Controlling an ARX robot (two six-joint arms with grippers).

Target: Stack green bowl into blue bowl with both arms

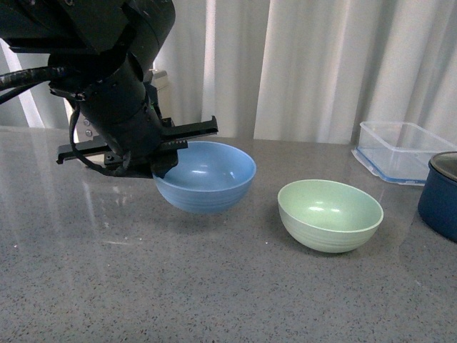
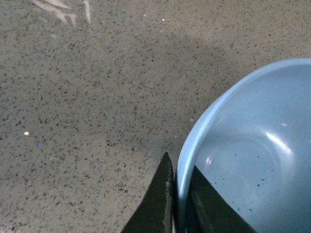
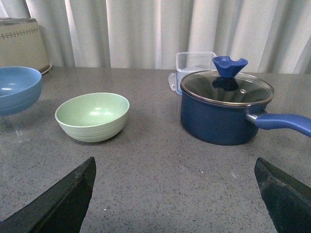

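Green bowl [image 1: 330, 214]: is it inside the other one yet?

No. It sits empty and upright on the table [image 1: 143, 300], with nothing touching it. Nearest of all, on the robot's side of the green bowl, the right gripper [image 3: 175, 162] hangs low with its fingers spread wide, holding nothing.

And the blue bowl [image 1: 207, 179]?

It is to the left of the green bowl and a little further back, apart from it. The left gripper [image 2: 179, 170] is clamped on its rim, one finger inside the wall and one outside. In the right wrist view the blue bowl looks raised slightly off the table.

So what is done?

By my reading, only the grasp of the blue bowl. The green bowl has no grip on it, so the stacking is all ahead. The free arm has to take the green bowl and set it into the blue one.

Anything further back?

A lidded navy pot [image 3: 218, 116] stands to the right of the green bowl. Beyond that is a clear container [image 1: 400, 150], then the curtain [image 1: 307, 64]. None of them lies between the two bowls.
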